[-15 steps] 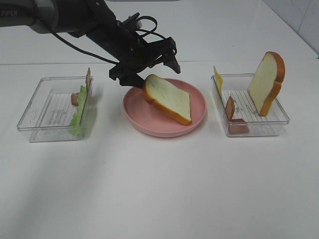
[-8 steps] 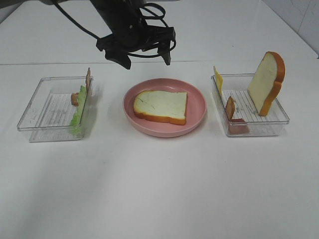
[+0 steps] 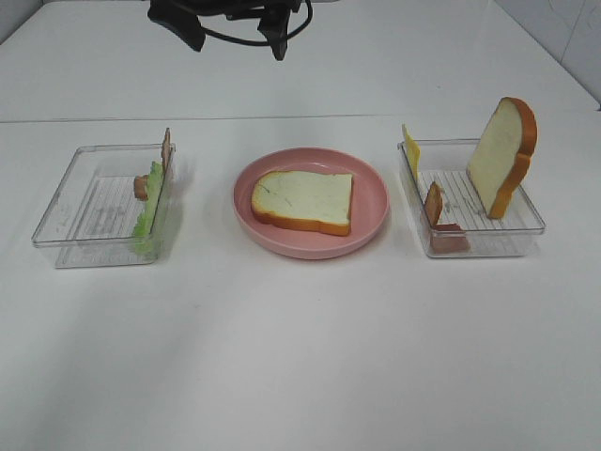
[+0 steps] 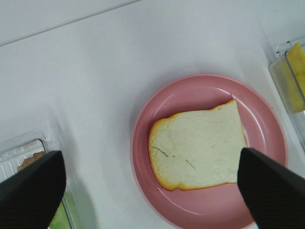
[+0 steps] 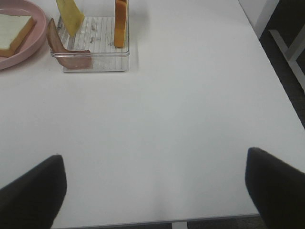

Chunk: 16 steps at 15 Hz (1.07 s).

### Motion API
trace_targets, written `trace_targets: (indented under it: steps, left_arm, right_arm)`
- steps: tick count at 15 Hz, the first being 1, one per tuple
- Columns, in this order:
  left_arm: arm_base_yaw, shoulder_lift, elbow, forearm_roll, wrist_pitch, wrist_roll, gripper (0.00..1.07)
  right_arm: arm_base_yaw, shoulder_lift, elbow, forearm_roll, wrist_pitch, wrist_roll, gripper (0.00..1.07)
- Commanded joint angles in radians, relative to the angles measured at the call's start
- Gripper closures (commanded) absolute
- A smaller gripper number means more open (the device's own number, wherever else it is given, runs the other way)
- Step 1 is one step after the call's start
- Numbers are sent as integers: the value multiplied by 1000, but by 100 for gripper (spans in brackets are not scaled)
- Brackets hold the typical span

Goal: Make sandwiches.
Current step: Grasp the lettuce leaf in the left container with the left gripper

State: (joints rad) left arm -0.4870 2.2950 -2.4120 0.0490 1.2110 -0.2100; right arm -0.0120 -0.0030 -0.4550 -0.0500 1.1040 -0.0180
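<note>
One white bread slice (image 3: 302, 200) with orange-brown crust lies flat on the pink plate (image 3: 376, 222). My left gripper (image 3: 238, 45) hangs open high above and behind the plate, holding nothing. Its wrist view looks straight down on that slice (image 4: 198, 145) and the plate (image 4: 159, 107), between the gripper's (image 4: 148, 153) spread fingers. A second bread slice (image 3: 504, 155) stands upright in the right tray (image 3: 531, 225) with a yellow cheese square (image 3: 410, 150) and bacon (image 3: 434, 203). Lettuce (image 3: 148, 211) and bacon (image 3: 141, 186) lean in the left tray (image 3: 66, 202). My right gripper (image 5: 153, 153) is open over bare table.
The right wrist view shows the right tray (image 5: 90, 47) with the upright bread (image 5: 120, 19), the cheese (image 5: 70, 14) and bacon (image 5: 66, 50), beside the plate's edge (image 5: 14, 55). The table's right edge (image 5: 281, 95) drops off close by. White tabletop lies in front of the trays.
My left gripper let go of the bread slice, which dropped flat onto the plate. The gripper then rose up and back, toward the top of the exterior view.
</note>
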Motion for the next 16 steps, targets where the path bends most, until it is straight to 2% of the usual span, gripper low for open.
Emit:
trace_targets:
  steps: [1,3,5,8,12,16]
  left_arm:
    - [12,-93,70,6,106,9,17]
    - [34,-158,164,12,106,17,17]
    - [97,-260,357,19,106,14,17]
    - [155,-294,541,20,104,-30,17]
    - [155,-284,625,-19,-45,-54,17]
    - [155,-232,629,-25,-64,-63,17]
  right_arm:
    - [-5,-30,4,3,-5,-4,9]
    - [-5,-30,4,3,-5,-4,9]
    - [-5,-30,4,3,-5,-4,9]
    - [-5,-30,4,3,-5,-4,9]
    - [-5,-30,4,3,-5,-4,9]
    - [-5,-30,4,3,-5,-4,9]
